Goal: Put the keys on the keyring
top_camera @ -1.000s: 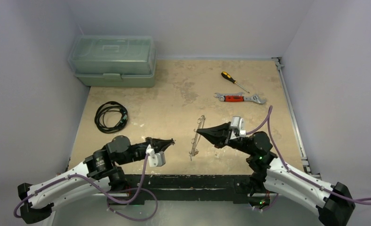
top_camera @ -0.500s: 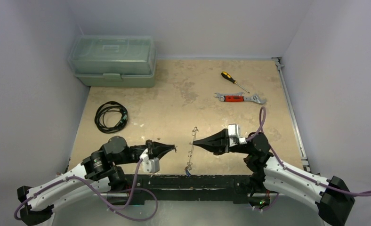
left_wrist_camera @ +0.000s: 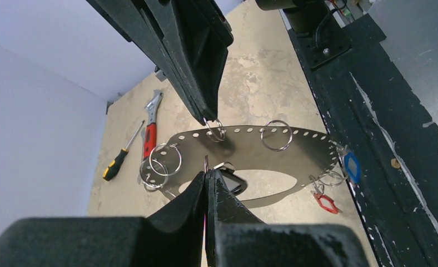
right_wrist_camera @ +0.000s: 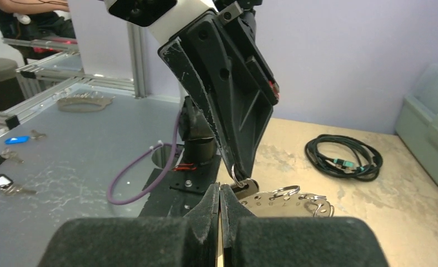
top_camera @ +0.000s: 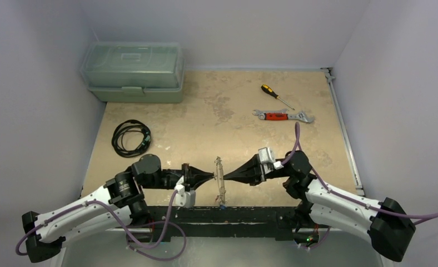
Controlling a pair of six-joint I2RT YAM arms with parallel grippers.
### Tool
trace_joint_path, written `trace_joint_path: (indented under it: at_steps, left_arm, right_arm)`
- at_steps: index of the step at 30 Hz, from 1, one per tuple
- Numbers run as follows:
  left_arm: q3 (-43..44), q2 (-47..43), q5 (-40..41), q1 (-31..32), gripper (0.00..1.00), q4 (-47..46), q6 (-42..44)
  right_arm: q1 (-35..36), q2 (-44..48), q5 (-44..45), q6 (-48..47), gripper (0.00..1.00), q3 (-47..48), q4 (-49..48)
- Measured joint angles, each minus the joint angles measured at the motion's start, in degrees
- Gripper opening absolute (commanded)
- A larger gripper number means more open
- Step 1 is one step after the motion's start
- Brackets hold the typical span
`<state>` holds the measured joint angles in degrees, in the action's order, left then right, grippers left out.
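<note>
The keyring (top_camera: 220,181) is held on edge above the near edge of the table, between my two gripper tips. In the left wrist view the keyring (left_wrist_camera: 250,146) is a flat silvery loop with holes along its rim and small split rings. My right gripper (left_wrist_camera: 208,119) is shut on one of those rings. A blue-tagged key (left_wrist_camera: 351,167) and a red-tagged key (left_wrist_camera: 325,203) hang from its right end. My left gripper (left_wrist_camera: 207,173) is shut on the small ring of a black-tagged key (left_wrist_camera: 234,183), right at the loop's inner edge. From the right wrist, my left gripper (right_wrist_camera: 242,172) holds that ring just above my shut right gripper (right_wrist_camera: 219,189).
A green toolbox (top_camera: 132,71) stands at the back left and a coiled black cable (top_camera: 130,137) lies in front of it. A yellow-handled screwdriver (top_camera: 277,95) and a red-handled wrench (top_camera: 283,115) lie at the back right. The black base rail (top_camera: 228,214) runs below the grippers.
My right gripper has carried the keyring left and toward the near edge. My left gripper has moved right until the two tips meet at the keyring.
</note>
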<state>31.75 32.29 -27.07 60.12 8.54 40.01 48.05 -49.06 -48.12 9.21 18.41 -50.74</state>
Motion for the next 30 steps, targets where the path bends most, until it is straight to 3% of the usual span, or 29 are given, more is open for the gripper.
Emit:
trace_joint_path:
  at_steps: [30]
  left_arm:
    - [0.0, 2.8, -4.3, -0.5, 0.00, -1.7, 1.2]
  right_arm:
    - [0.0, -4.1, -4.4, 2.4, 0.00, 0.0, -4.3]
